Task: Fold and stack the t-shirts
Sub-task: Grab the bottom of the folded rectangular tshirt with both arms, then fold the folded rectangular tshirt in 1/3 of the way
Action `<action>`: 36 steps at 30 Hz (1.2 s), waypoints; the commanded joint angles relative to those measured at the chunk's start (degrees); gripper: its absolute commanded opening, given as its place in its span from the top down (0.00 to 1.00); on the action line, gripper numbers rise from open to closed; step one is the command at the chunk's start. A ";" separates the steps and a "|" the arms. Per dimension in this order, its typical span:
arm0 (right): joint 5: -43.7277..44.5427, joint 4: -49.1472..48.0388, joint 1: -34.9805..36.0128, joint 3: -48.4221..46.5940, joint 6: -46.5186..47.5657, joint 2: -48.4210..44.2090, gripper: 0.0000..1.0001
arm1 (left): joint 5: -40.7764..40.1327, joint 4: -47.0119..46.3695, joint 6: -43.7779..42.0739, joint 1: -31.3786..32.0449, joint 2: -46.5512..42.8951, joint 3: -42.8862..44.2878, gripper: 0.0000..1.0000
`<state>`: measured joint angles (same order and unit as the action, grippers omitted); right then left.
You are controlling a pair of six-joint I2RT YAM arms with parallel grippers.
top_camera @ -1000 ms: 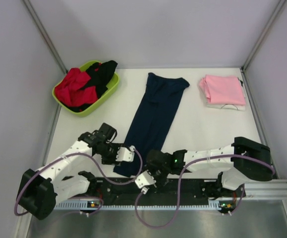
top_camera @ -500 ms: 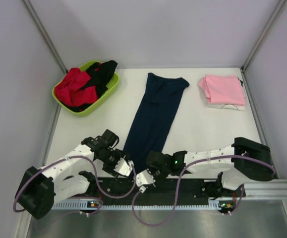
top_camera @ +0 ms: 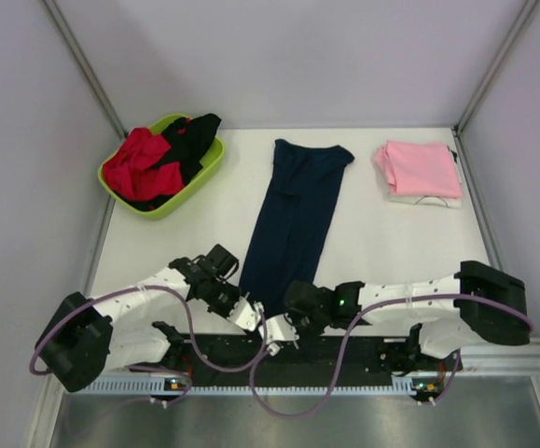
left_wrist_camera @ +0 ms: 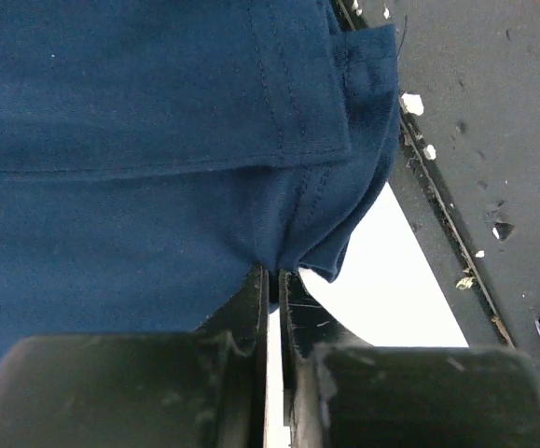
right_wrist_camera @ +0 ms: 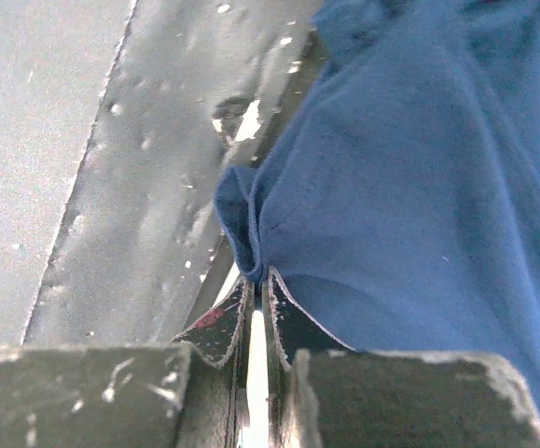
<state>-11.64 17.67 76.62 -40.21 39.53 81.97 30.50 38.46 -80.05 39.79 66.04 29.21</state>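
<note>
Pinching navy t-shirt (end effectors low)

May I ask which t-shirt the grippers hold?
The navy t-shirt, spread long; the pink one lies folded, red one and black one fill the green basin.

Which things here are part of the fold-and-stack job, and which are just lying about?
Job: navy t-shirt, near end pinched by left gripper and right gripper; folded pink t-shirt; red t-shirt; black t-shirt.
Lying about: lime green basin.

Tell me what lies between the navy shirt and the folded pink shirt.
Nothing: in the top external view, only bare white table separates the navy shirt from the folded pink shirt.
</note>
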 commanded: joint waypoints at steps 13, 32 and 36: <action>-12.44 -9.05 -37.57 -3.91 -12.02 -10.53 1.00 | 0.79 3.11 33.20 -12.19 26.22 39.93 1.00; -17.28 -8.80 -57.10 -24.91 -6.48 16.28 1.00 | -3.26 8.30 40.15 -16.76 58.32 79.33 1.00; -17.63 -8.44 -58.16 -26.76 -6.92 18.91 1.00 | -3.08 7.77 40.41 -16.76 60.34 80.38 1.00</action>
<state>-27.00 9.58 19.88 -62.94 32.01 98.78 27.40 45.74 -40.40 23.00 124.77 106.74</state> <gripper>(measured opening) 0.011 0.021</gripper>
